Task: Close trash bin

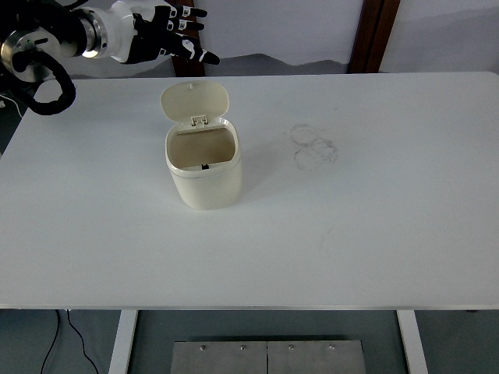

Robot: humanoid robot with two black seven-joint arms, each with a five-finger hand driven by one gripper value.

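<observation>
A small cream trash bin (205, 171) stands left of the table's middle, its inside showing. Its hinged lid (195, 101) is tipped up and back at the far rim. My left hand (171, 31), black and white, hovers above and behind the lid at the top left, fingers spread and holding nothing. A clear gap separates the hand from the lid. The right arm does not show.
The white table (351, 226) carries faint pencil-like circle marks (313, 146) right of the bin. Two dark wooden posts (376, 35) stand behind the far edge. A cable (66, 335) hangs under the table at the lower left.
</observation>
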